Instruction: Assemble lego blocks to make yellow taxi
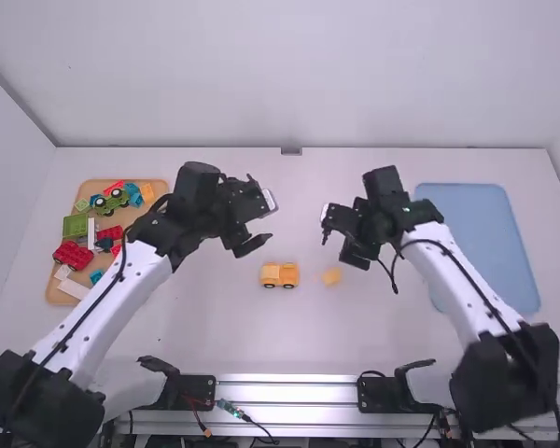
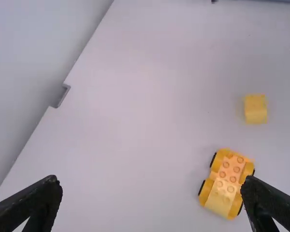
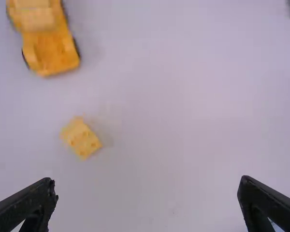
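My left gripper is held above the table, behind and to the left of the orange-yellow car. In the left wrist view that gripper is open with its fingers wide apart, and the car shows its studs and black wheels. My right gripper hangs behind the loose yellow block, which lies to the car's right without touching it. Seen from the right wrist, the gripper stands open with nothing held, beyond it the block with studs up and the car.
On the left, a wooden tray holds several red, green, blue and white pieces, with a green toy vehicle among them. A blue tray lies at the right, partly behind the right arm.
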You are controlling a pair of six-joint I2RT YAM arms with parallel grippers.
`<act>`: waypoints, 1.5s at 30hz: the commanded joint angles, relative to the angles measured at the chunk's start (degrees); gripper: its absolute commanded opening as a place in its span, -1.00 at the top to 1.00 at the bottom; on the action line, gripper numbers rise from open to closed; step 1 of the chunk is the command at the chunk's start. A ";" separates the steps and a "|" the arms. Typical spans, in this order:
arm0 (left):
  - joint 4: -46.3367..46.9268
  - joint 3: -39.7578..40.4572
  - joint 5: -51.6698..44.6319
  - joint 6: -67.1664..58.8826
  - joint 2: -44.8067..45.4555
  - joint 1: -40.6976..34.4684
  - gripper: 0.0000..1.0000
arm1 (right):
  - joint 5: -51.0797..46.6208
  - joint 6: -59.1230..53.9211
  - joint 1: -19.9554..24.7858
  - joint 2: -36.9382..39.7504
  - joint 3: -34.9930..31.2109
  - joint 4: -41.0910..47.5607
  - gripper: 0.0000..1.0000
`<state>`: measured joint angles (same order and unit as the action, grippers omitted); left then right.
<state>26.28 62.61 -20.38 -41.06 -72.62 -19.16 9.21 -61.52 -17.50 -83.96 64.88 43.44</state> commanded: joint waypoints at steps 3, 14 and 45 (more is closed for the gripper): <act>-0.09 -0.99 -1.75 -2.43 1.41 1.99 -0.98 | -8.96 -13.77 -3.19 -10.14 4.96 2.97 -0.98; 1.81 -11.68 -30.25 -32.88 -0.39 12.39 -0.98 | -3.02 -15.23 -3.28 -15.98 2.38 0.81 -0.98; -22.60 -21.45 -31.65 -14.17 -3.10 12.81 -0.98 | 5.07 -18.53 -2.23 -15.98 -15.15 -17.64 -0.85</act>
<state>3.57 41.60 -50.41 -56.36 -75.26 -6.22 10.94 -78.48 -20.71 -99.42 50.28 25.52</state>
